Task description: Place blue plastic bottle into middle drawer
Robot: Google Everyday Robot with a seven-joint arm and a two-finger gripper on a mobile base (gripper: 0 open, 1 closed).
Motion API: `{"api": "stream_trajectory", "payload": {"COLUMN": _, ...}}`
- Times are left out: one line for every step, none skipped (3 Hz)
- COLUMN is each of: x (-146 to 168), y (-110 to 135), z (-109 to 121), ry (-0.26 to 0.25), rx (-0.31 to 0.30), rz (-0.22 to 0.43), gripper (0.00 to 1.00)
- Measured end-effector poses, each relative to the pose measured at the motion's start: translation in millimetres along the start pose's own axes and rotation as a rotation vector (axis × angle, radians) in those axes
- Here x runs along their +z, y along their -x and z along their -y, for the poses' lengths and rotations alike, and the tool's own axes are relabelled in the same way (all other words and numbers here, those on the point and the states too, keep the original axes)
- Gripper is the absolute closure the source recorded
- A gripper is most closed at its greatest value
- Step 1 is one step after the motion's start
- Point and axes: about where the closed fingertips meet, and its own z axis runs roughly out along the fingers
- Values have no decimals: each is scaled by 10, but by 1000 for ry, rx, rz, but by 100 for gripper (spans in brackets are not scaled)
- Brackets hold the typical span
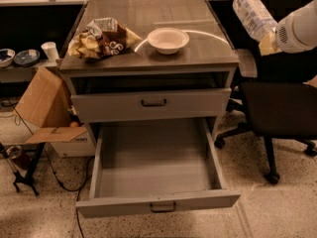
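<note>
The blue plastic bottle [253, 15] is clear and crinkly with a pale label. It is held tilted in the air at the upper right, beyond the cabinet's right edge. My gripper [270, 41] is shut on its lower end, and the white arm runs off the right side. The middle drawer [156, 206] is pulled fully open at the bottom of the cabinet. Its flat grey floor is bare and it has a small dark handle mid-front. It lies well below and to the left of the bottle.
The drawer with the taller front panel [153, 103] above is nearly shut. A white bowl [168, 39] and a snack bag [101, 38] sit on the cabinet top. A black office chair [282, 113] stands under my arm. A cardboard box [47, 108] stands at the left.
</note>
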Motion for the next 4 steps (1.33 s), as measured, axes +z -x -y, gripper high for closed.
{"api": "stream_trajectory", "payload": {"x": -241, "y": -148, "z": -394, "ry": 158, "rx": -50, "rz": 30, "gripper": 100}}
{"api": "stream_trajectory", "payload": {"x": -308, "y": -360, "z": -1114, "ry": 419, "rx": -130, "rz": -12, "gripper": 100}}
{"api": "stream_trajectory", "payload": {"x": -336, "y": -546, "z": -2067, "ry": 690, "rx": -365, "rz": -75, "gripper": 100}}
{"api": "stream_trajectory", "payload": {"x": -375, "y": -902, "z": -2843, "ry": 911, "rx": -695, "rz": -154, "gripper": 100}}
